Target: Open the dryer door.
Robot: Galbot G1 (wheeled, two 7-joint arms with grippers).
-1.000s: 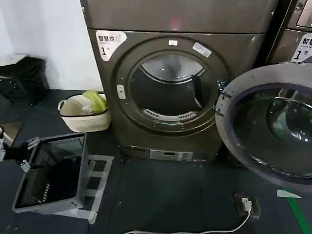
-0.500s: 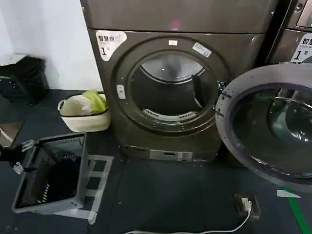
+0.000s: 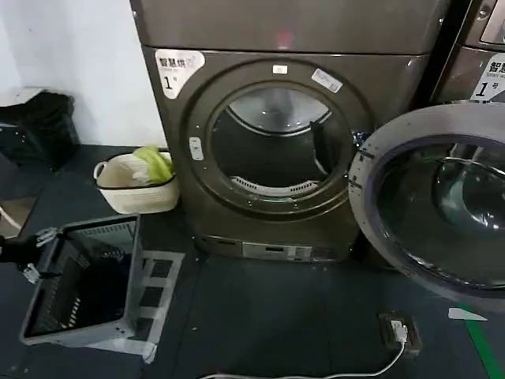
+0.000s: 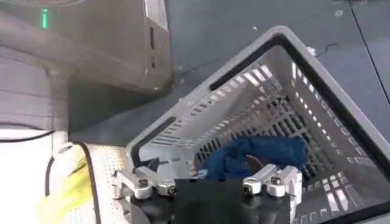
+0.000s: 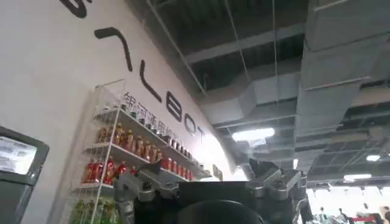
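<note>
1 dryer door (image 3: 434, 205) hangs open; left gripper (image 3: 35, 253) by basket (image 3: 79, 332)

The left gripper (image 3: 35, 254) has dropped from just above the near-left rim of the grey laundry basket (image 3: 126, 276) to hang lower beside that rim. Most of that drop came early; lately it barely shifted.

Dark-grey dryer (image 3: 260, 31), grey-rimmed dryer door (image 3: 434, 201); grey basket (image 3: 79, 280), dark-blue cloth (image 4: 256, 155).
</note>
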